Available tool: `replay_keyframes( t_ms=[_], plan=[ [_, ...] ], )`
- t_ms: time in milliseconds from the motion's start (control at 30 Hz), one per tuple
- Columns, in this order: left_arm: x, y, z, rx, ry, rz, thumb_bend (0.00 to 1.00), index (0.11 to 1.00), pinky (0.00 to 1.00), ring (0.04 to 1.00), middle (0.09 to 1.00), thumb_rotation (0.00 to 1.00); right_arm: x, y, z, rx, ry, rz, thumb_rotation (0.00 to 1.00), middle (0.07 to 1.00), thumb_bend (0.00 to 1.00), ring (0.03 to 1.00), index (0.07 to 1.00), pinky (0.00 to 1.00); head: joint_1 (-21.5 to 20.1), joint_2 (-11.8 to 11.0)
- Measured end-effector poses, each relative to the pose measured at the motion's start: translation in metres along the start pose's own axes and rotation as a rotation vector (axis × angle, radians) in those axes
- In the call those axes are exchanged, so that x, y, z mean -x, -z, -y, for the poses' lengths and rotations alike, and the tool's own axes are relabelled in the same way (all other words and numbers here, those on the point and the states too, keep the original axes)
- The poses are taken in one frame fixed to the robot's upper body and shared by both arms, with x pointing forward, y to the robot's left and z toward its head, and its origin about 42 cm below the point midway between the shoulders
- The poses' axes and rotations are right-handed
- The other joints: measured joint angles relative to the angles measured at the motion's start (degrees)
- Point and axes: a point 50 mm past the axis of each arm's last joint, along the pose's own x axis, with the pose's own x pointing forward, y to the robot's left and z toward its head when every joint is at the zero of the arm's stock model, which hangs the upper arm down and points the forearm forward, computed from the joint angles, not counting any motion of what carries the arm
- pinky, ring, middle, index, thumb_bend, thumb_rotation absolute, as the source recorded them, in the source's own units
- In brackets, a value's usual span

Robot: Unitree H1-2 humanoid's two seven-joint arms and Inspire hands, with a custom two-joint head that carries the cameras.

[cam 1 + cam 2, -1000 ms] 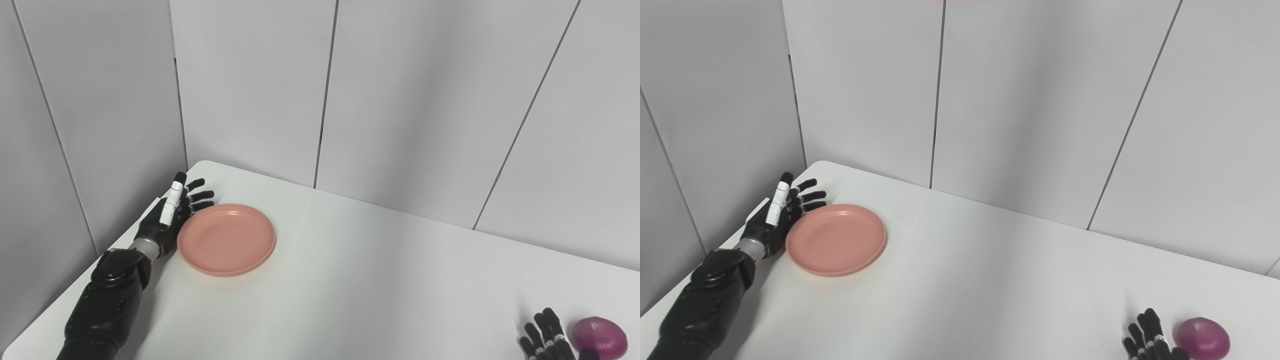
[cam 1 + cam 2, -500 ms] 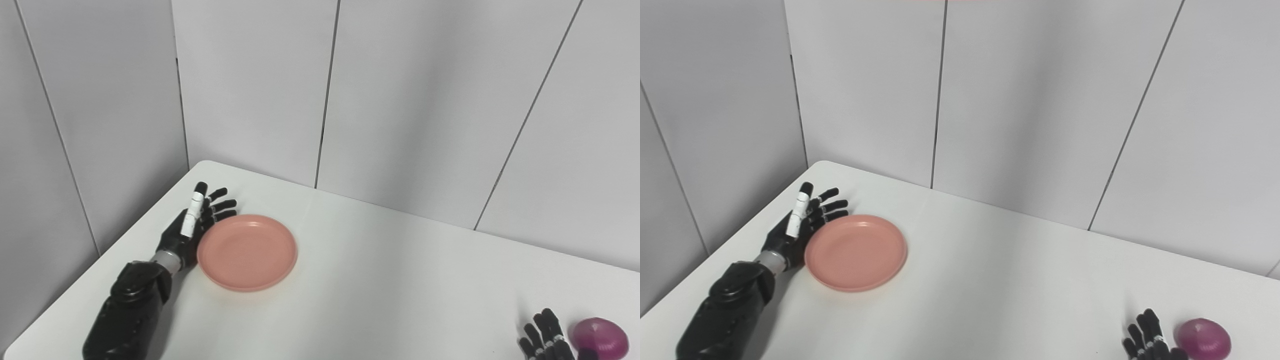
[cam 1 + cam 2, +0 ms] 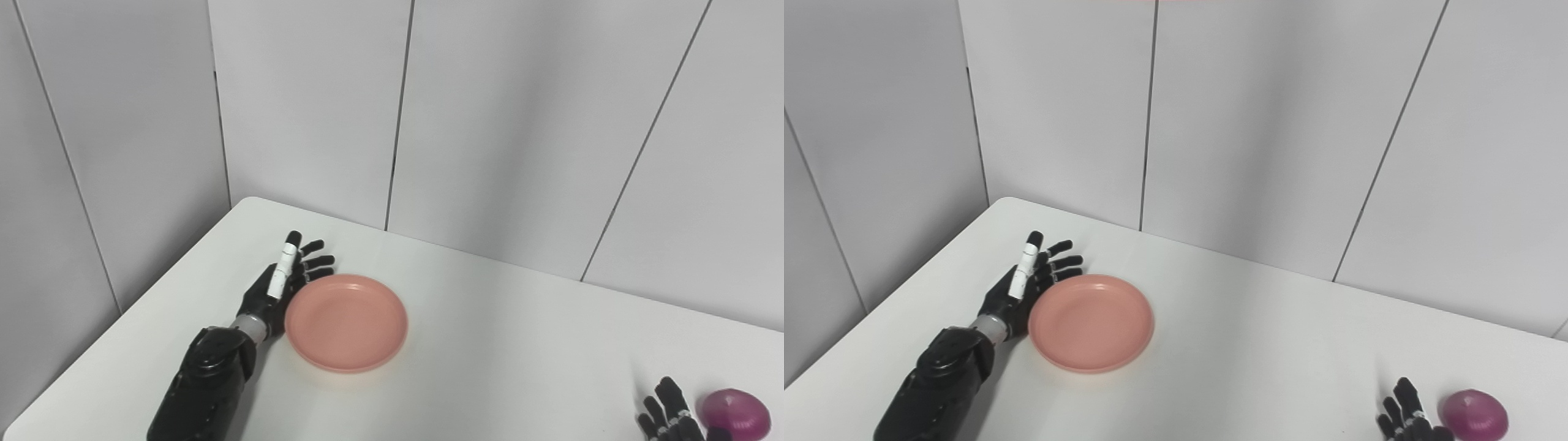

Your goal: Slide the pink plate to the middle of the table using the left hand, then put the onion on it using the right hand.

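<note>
The pink plate has slid rightward across the white table since a second ago, away from the left corner toward the middle, the left hand travelling with it. The onion has stayed at the near right edge, well apart from the plate, with bare table between them. The left hand is spread, holding nothing, its palm edge pressed against the plate's left rim. The right hand, fingers apart, rests just beside the onion, gripping nothing.
</note>
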Motion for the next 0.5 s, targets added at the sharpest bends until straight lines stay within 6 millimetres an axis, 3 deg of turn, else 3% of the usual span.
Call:
replay_keyframes(
  t_ms=[233, 500],
  plan=[
    [0.001, 0.005, 0.030, 0.013, 0.064, -0.014, 0.89, 0.856, 0.81, 0.806, 0.806, 0.98, 0.001, 0.000, -0.001, -0.001, 0.001, 0.001, 0.98, 0.987, 0.84, 0.968, 0.947, 1.00, -2.1, 1.0],
    [0.013, 0.013, 0.068, 0.054, 0.137, -0.033, 0.87, 0.861, 0.83, 0.814, 0.812, 1.00, 0.001, 0.000, -0.005, -0.009, 0.000, 0.006, 0.89, 0.959, 0.88, 0.940, 0.913, 1.00, -5.7, 3.1]
  ],
)
